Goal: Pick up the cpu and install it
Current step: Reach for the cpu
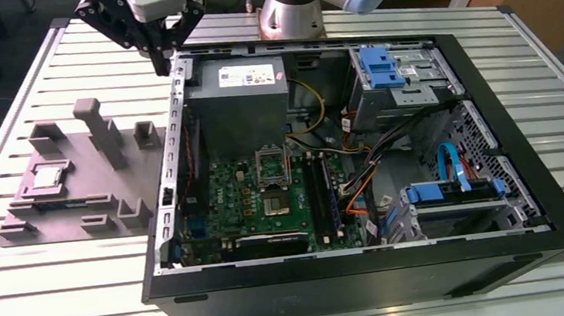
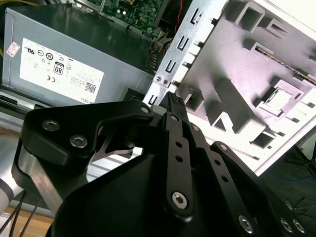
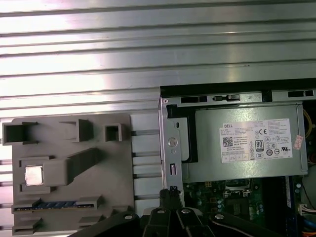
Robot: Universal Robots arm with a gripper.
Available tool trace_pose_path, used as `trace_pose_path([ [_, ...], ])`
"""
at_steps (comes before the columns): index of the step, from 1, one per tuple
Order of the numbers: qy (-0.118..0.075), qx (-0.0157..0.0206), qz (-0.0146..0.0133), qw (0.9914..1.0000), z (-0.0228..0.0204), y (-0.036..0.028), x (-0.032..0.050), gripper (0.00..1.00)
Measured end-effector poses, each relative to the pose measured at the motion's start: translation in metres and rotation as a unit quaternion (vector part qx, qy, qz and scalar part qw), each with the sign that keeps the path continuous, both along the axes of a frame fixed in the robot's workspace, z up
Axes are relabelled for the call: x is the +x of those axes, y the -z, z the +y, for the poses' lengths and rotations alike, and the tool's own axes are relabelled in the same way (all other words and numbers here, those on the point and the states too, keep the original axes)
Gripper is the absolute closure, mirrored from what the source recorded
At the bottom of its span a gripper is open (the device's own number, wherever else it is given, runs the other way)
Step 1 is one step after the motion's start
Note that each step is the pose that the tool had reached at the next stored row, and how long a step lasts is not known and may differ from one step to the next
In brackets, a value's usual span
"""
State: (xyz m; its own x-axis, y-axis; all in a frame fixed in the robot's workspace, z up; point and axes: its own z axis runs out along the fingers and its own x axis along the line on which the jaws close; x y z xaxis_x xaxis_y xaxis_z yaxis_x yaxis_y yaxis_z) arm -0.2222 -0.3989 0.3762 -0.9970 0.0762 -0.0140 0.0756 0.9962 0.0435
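While the gripper [image 1: 161,64] hung above the far corner of the open computer case [image 1: 376,277], on the exterior view's left, its black fingers were drawn together at the tips, with nothing held between them.

- Cpu [image 1: 48,177]: one, silver-topped, lying flat in a square recess of the fixture block [image 1: 79,205]; untouched and well apart from the gripper.
- Fixture block: grey-purple, with upright posts and slots; it stood on the slatted metal table [image 1: 68,303], just beside the case on the exterior view's left.
- Power supply [image 1: 240,104]: grey, labelled, mounted inside the case near the gripper.
- Motherboard [image 1: 266,206]: green, lying on the case floor, with a rectangular socket frame [image 1: 270,167] near its middle.
- Drive brackets [image 1: 382,67]: blue, on the exterior view's right.
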Motion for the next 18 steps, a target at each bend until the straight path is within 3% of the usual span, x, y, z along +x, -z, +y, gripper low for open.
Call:
trace_pose_path([
  [18, 0.0, 0.0, 0.0002, 1.0, 0.0, 0.0013, -0.0086, 0.9],
])
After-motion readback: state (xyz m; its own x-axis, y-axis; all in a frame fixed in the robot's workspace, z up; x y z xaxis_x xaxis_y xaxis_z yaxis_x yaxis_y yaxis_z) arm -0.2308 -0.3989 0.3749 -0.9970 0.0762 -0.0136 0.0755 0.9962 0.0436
